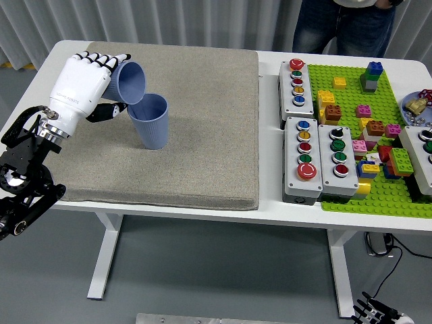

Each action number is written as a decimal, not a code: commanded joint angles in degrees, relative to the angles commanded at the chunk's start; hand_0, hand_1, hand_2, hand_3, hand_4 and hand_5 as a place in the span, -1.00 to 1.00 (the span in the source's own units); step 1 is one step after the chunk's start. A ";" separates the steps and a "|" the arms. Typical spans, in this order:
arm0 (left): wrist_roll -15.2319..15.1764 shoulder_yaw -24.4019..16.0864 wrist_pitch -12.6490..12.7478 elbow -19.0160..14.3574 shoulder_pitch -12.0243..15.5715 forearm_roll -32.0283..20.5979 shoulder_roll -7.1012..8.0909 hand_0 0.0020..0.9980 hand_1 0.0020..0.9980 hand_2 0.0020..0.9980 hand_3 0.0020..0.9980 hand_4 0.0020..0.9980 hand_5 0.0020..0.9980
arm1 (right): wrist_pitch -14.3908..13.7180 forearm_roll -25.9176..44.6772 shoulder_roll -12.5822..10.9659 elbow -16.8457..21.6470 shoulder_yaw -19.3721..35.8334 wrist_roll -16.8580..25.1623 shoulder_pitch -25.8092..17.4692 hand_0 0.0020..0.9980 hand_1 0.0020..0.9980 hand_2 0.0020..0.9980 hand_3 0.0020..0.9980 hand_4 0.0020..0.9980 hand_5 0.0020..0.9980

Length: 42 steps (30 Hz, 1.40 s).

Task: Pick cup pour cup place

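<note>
You had the white table (270, 202) carrying a large grey mat (196, 128) over its left and middle part, and every place below is given against that mat. A green baseplate (378, 196) with coloured bricks lay off the mat's right edge, well apart from it, and grey button boxes (317, 158) stood between the mat and the baseplate. A person's legs (341, 27) showed beyond the table, past the mat's far right corner. Your left arm (23, 182) came in from beyond the mat's left edge, and your left hand (81, 88), white with black finger joints, sat over the mat's far left corner, its fingers wrapped round a tilted blue cup (128, 81). That held cup was tipped on its side with its mouth facing right and down, its lip just above and apparently touching the rim of a second blue cup (150, 120). The second cup stood upright on the mat's left portion, about midway between the far edge and the near one. No liquid could be made out. Your right hand (378, 312) showed only as fingertips below table level, well clear of the mat; it was open.
</note>
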 joint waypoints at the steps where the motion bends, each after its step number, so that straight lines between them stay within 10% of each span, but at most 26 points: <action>1: 0.02 -0.01 0.00 0.05 -0.13 0.00 0.07 -0.08 0.04 0.28 0.21 -0.41 -1.00 | -0.01 0.01 0.00 0.00 -0.01 0.01 -0.01 0.53 0.39 0.45 0.23 -0.54 -0.70; 42: -0.69 -0.63 0.00 -0.65 -0.62 0.00 0.57 -0.08 0.04 0.26 0.20 -0.44 -1.00 | -0.25 -0.72 0.36 0.00 0.74 0.01 -0.53 0.53 0.39 0.45 0.23 -0.54 -0.69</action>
